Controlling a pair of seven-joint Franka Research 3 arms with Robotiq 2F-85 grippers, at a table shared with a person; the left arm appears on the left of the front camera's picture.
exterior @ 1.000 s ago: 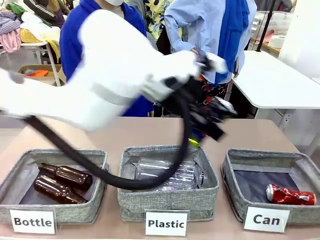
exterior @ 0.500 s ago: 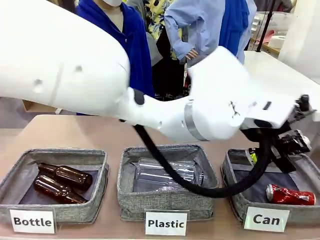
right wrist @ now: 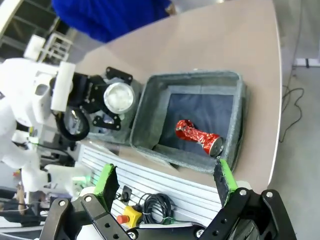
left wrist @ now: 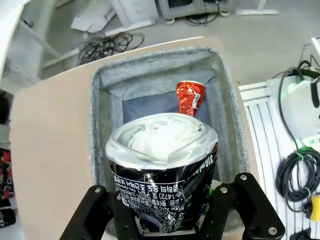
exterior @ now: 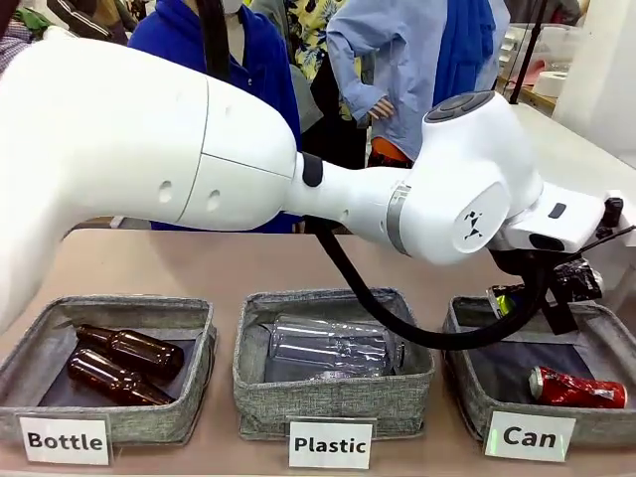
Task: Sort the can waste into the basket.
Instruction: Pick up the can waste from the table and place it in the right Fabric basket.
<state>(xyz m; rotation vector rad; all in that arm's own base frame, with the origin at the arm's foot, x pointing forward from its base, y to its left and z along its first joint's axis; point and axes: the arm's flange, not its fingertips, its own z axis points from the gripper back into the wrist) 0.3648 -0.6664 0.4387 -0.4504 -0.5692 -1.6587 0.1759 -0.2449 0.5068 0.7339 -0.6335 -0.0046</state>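
the bench (exterior: 248,263) is spanned by the left arm (exterior: 199,149), which reaches across from the left side to the basket (exterior: 467,383) labelled "can" at the right end; bare bench is seen behind the three bins, and its right edge lies just beyond the basket. the left pincer (left wrist: 172,220) is hung above the basket, clenched on the black can (left wrist: 162,170) (silver end up, white print on its side), with open room below it in the bin. the right pincer (right wrist: 165,185) is spread wide, nothing between its green pads. the crushed red can (exterior: 576,388) lies on the basket's dark bottom, near the right wall. clear plastic bottles (exterior: 328,348) are held in the middle bin (exterior: 333,402), two brown bottles (exterior: 124,363) in the left bin (exterior: 109,417).
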